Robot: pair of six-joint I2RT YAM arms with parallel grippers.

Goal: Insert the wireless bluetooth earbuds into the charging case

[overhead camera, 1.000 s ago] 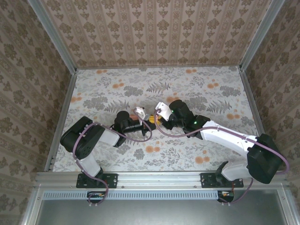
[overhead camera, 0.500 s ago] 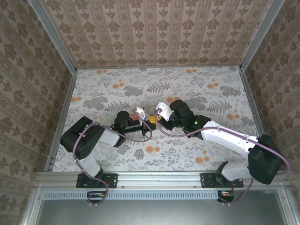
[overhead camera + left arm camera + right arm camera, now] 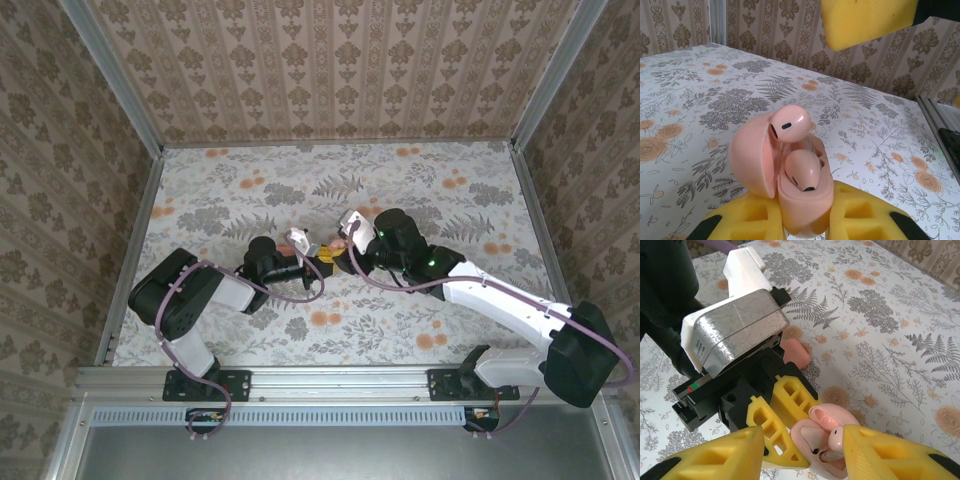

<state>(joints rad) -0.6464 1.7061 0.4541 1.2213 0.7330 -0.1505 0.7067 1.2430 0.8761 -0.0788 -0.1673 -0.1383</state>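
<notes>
From above, the left arm folds back on itself near its base. Its forearm lies low and points right, and its left hand is at mid-bench. The right arm runs from its base out toward the right edge, then reaches long and leftward. Its right hand meets the left one tip to tip.

In the left wrist view, the left hand is clenched on the charging case, held upright between its yellow fingers with the lid swung open. The lower earbud sits in its socket. The upper earbud stands higher, against the lid. One finger of the right hand hangs above.

In the right wrist view, the right hand is released, its fingers spread either side of the case and angled down at it. A salmon block lies on the bench behind the left hand.
</notes>
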